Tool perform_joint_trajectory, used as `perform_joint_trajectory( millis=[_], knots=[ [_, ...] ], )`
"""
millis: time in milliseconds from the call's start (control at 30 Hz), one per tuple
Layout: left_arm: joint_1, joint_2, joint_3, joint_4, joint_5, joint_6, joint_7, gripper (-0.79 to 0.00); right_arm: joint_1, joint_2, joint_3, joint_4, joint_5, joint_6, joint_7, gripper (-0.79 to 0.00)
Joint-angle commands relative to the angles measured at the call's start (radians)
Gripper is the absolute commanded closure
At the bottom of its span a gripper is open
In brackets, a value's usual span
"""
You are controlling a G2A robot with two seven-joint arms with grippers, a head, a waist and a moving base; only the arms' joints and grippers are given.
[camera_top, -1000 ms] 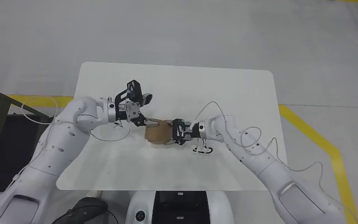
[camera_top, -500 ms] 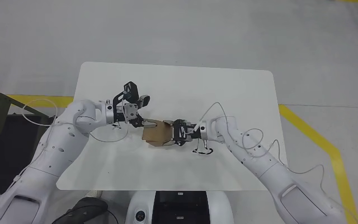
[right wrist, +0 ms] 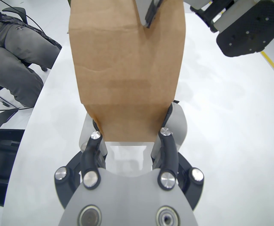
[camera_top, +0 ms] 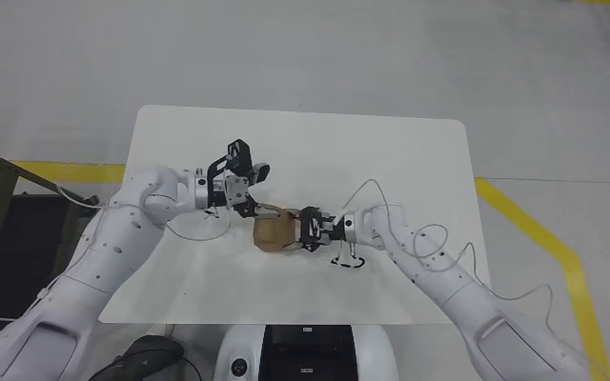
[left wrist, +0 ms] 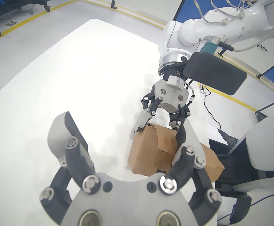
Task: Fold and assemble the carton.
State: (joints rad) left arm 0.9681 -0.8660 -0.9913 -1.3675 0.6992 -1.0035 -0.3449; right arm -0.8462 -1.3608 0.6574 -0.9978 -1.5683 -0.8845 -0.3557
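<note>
Two hands meet on one brown cardboard carton. The right hand is clamped on the carton's end, with one finger pressed flat against each side wall. From that grip the carton runs straight out ahead of the hand and lies low on the white bench. The left hand is spread wide and grips nothing; one fingertip bears on the carton's upper face at the end away from the right hand. The carton is already box-shaped, with creases across its top panel and a notched flap edge on the side facing the left hand. Since a second ago the left hand has moved in closer to the right hand, and the carton now sits slightly nearer the robot.
</note>
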Motion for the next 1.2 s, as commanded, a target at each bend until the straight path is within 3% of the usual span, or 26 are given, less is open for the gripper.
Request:
perform_joint_trajectory(
  millis=[0, 100, 167, 267, 300, 633, 1000, 1033, 1100, 1133, 1167],
  knots=[
    [-0.004, -0.004, 0.010, 0.007, -0.003, 0.001, 0.000, -0.785, -0.002, 0.003, 0.003, -0.003, -0.004, -0.001, 0.002, -0.317],
    [-0.009, -0.011, 0.030, 0.014, -0.005, -0.002, -0.004, -0.785, -0.005, 0.006, 0.008, -0.007, -0.006, -0.002, 0.005, -0.376],
    [-0.012, -0.015, 0.041, 0.017, -0.006, -0.004, -0.005, -0.785, -0.009, 0.008, 0.010, -0.013, -0.008, 0.001, 0.006, -0.557],
    [-0.016, -0.020, 0.051, 0.021, -0.014, -0.009, -0.002, -0.785, -0.016, 0.011, 0.015, -0.020, -0.011, 0.002, 0.012, -0.683],
    [-0.016, -0.021, 0.055, 0.021, -0.015, -0.009, -0.003, -0.785, -0.018, 0.013, 0.017, -0.022, -0.013, 0.002, 0.014, -0.773],
    [-0.025, -0.032, 0.081, 0.038, -0.013, -0.009, -0.005, -0.785, -0.054, 0.040, 0.064, -0.084, -0.028, 0.013, 0.034, -0.785],
    [0.002, -0.031, 0.067, 0.053, 0.013, -0.006, 0.010, -0.785, -0.133, 0.086, 0.151, -0.274, -0.042, 0.017, 0.097, -0.785],
    [0.006, -0.030, 0.064, 0.051, 0.014, -0.006, 0.012, -0.785, -0.139, 0.089, 0.157, -0.286, -0.040, 0.016, 0.104, -0.650],
    [0.013, -0.029, 0.058, 0.049, 0.015, -0.006, 0.014, -0.785, -0.149, 0.094, 0.169, -0.307, -0.034, 0.012, 0.115, -0.142],
    [0.016, -0.028, 0.054, 0.046, 0.016, -0.007, 0.015, -0.785, -0.154, 0.096, 0.174, -0.315, -0.032, 0.011, 0.118, 0.000],
    [0.020, -0.027, 0.050, 0.044, 0.016, -0.007, 0.015, -0.785, -0.158, 0.098, 0.178, -0.323, -0.030, 0.008, 0.121, 0.000]
  ],
)
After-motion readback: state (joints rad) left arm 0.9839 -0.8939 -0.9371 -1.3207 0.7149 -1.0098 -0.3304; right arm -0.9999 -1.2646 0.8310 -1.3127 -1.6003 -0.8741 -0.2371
